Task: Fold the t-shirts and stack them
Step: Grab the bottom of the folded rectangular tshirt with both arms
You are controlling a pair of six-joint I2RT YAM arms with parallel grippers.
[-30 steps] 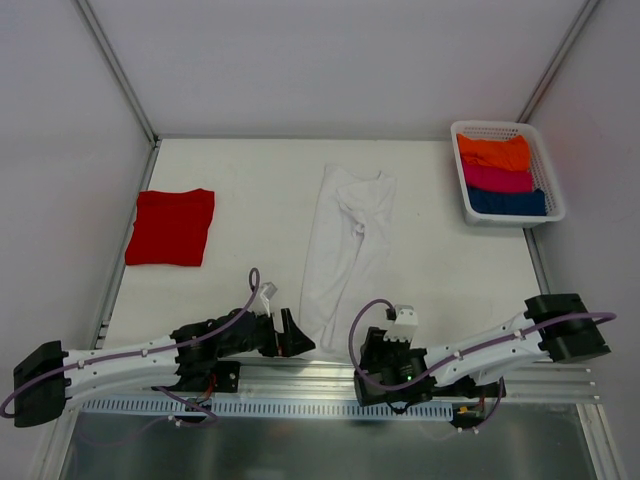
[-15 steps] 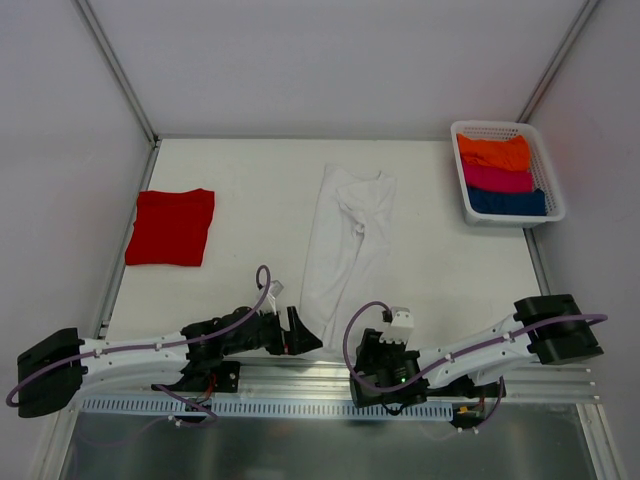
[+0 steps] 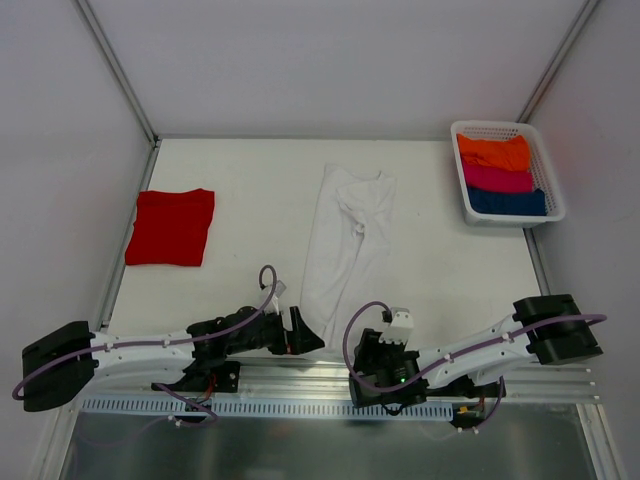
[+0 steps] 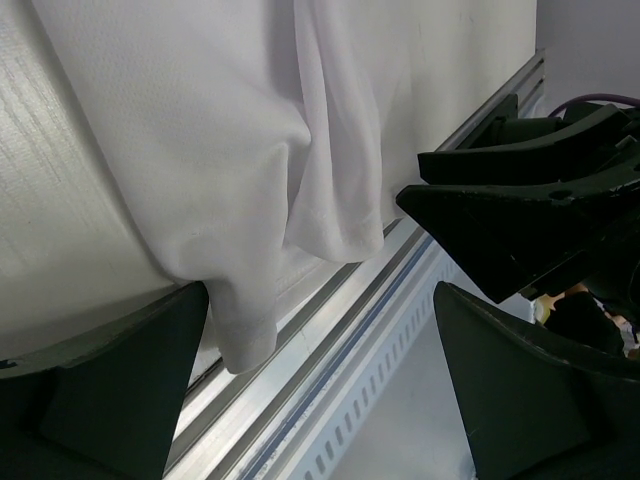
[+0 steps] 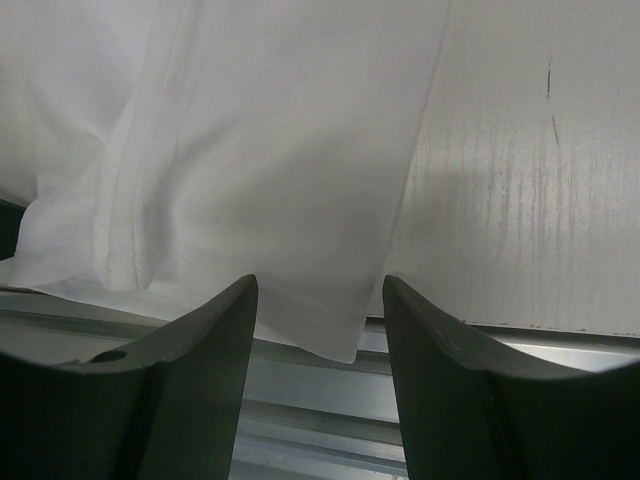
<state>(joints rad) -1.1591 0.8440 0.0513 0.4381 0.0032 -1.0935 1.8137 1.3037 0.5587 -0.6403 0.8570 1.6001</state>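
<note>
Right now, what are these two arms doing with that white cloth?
Two robot arms are set at the near hem of a white t-shirt lying lengthwise on the table. The left gripper and right gripper are both open, gripping nothing yet. A red t-shirt lies folded at the left.

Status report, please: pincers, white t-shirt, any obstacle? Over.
Both open: left pincer, right pincer, at the near hem. The white t-shirt lies folded lengthwise, not gripped. No obstacle seen.

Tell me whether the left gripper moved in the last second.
Yes: the left gripper crept right, toward the near hem of the long white cloth t-shirt.
</note>
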